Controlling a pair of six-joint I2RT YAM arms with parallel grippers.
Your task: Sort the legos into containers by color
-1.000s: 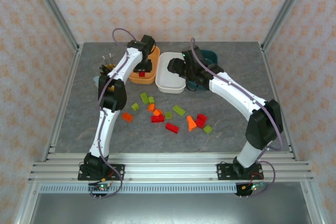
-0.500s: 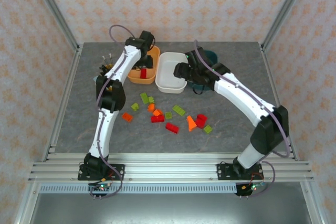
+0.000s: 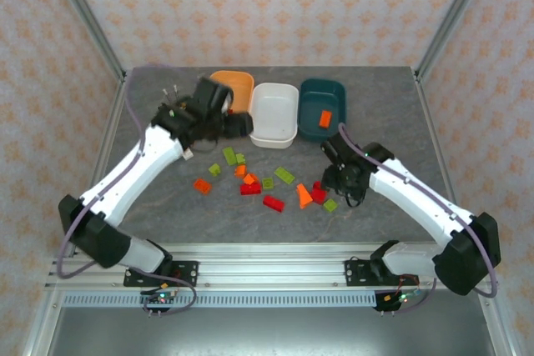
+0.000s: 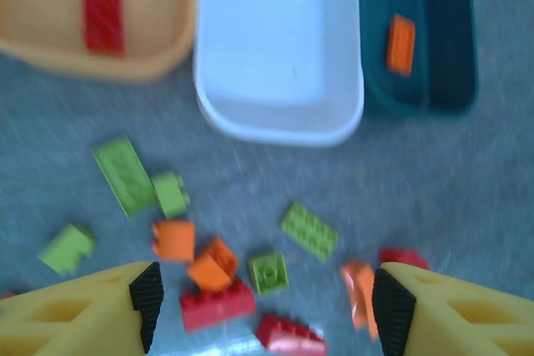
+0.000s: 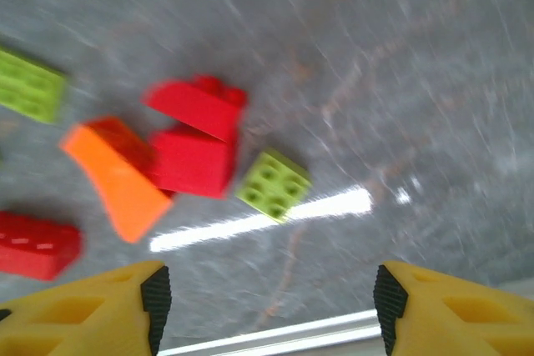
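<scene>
Three containers stand in a row at the back: an orange tub (image 3: 236, 82) holding a red lego (image 4: 103, 24), an empty white tub (image 3: 275, 114), and a dark teal tub (image 3: 323, 106) holding an orange lego (image 3: 326, 117). Red, green and orange legos lie scattered mid-table, among them a red brick (image 3: 250, 187) and an orange wedge (image 3: 304, 196). My left gripper (image 3: 241, 127) hangs open in front of the orange and white tubs, with nothing between its fingers. At the right end of the pile, my right gripper (image 3: 339, 188) is open above a small green brick (image 5: 274, 183) and two red bricks (image 5: 196, 143).
Brush tips (image 3: 173, 91) stick up at the back left, just behind the left arm. The metal rail of the table's near edge (image 5: 275, 338) runs close below the right gripper. Bare grey tabletop lies to the right of the pile.
The left gripper opened, left the red lego in the orange tub and rose. The right arm swung from the teal tub down to the pile's right end.
</scene>
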